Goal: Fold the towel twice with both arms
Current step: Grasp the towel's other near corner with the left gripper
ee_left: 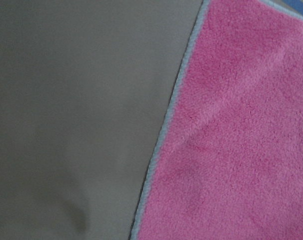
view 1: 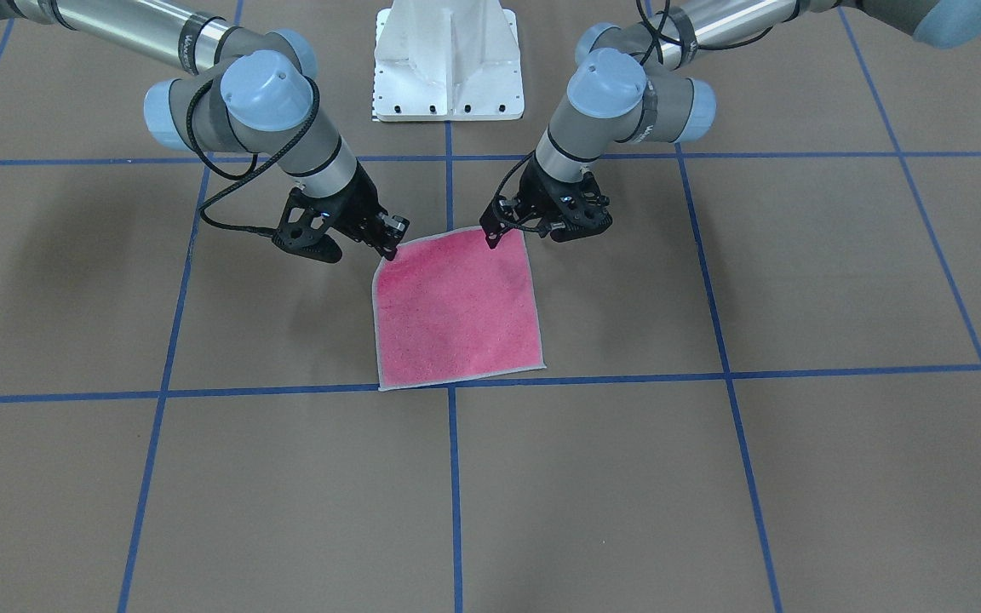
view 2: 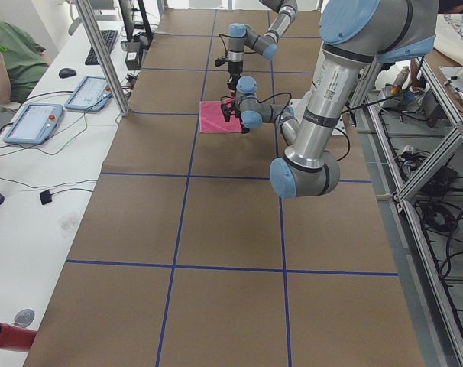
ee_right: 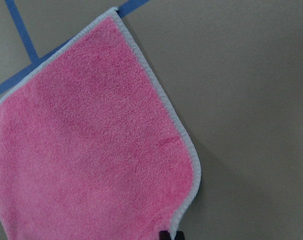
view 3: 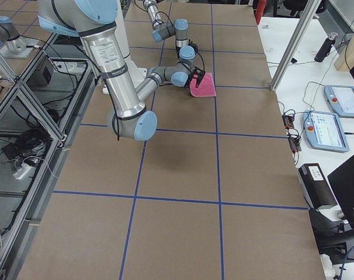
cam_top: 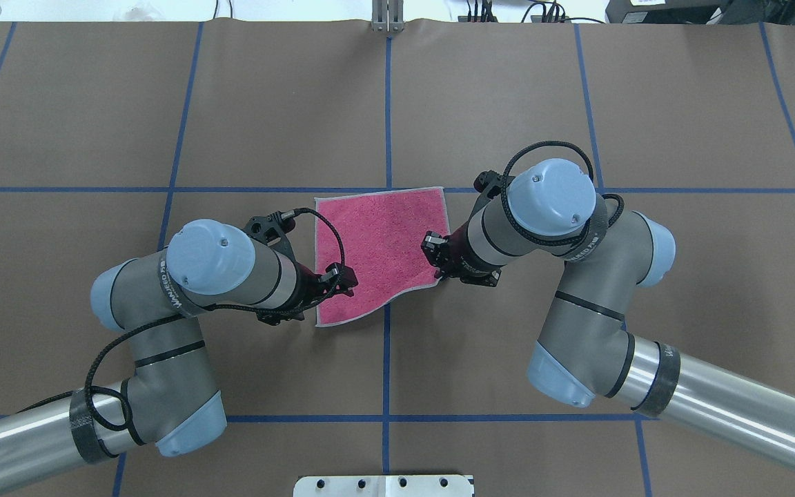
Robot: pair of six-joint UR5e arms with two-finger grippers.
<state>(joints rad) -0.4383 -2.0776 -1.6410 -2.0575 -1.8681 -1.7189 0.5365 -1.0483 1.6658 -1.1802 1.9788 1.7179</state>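
The towel (view 1: 456, 315) (cam_top: 384, 248) lies pink face up at the table's middle, with light grey edging. My right gripper (view 1: 392, 247) (cam_top: 433, 252) is at its near-right corner. In the right wrist view the tips (ee_right: 170, 235) are shut on the edging, and that corner of the towel (ee_right: 81, 150) curls up over a shadow. My left gripper (view 1: 490, 241) (cam_top: 348, 279) is over the near-left part of the towel, a little in from the corner. The left wrist view shows only the towel (ee_left: 241, 140) and its edge, with no fingers, so I cannot tell whether the gripper is open or closed.
The white pedestal base (view 1: 448, 60) stands on the near side of the towel, between the arms. Blue tape lines (view 1: 448, 502) divide the brown table into squares. In the exterior left view a side desk holds tablets (view 2: 33, 122), with a person's green sleeve (view 2: 10, 53) at its edge.
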